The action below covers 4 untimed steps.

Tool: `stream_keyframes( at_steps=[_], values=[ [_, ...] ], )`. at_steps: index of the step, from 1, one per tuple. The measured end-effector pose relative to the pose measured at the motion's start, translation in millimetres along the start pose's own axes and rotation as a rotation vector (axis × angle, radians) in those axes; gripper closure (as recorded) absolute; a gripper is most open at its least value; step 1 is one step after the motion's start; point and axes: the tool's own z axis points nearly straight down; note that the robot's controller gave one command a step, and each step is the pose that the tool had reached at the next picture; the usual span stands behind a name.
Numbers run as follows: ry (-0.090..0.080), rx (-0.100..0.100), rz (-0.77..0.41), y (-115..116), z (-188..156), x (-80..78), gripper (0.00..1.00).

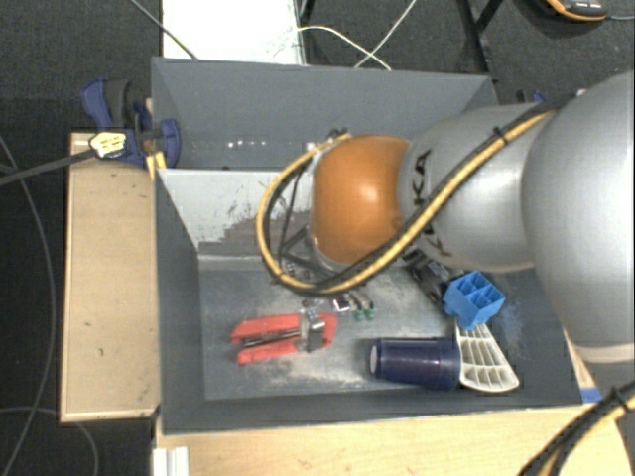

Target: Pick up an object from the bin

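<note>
Red-handled pliers (268, 335) are lying flat toward the front-left corner of the bin (179, 305), not yet lifted, while the gripper (317, 328) is sitting low at their metal end, its opening impossible to tell, leaving grasp and lift undone.

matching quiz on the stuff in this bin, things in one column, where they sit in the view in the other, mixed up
1 red-handled pliers
2 dark blue cylinder
3 bright blue plastic block
4 white slatted plastic piece

A bottom middle, lying on its side
B bottom right corner
C furthest left on the floor
D right side, just above the white piece

Pairs: 1-C, 2-A, 3-D, 4-B
</note>
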Motion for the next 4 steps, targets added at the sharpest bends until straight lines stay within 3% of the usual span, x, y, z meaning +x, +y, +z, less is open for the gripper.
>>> stream_keyframes(
  at_steps=[1,2,3,4],
  values=[
    [0.016,-0.003,0.157,-1,51,21.8,0.00],
    [0.005,0.000,-0.093,-12,53,18.7,0.00],
    [0.011,-0.004,0.150,-2,50,20.6,1.00],
    [0.011,-0.004,0.151,-2,50,20.6,1.00]
  ],
)
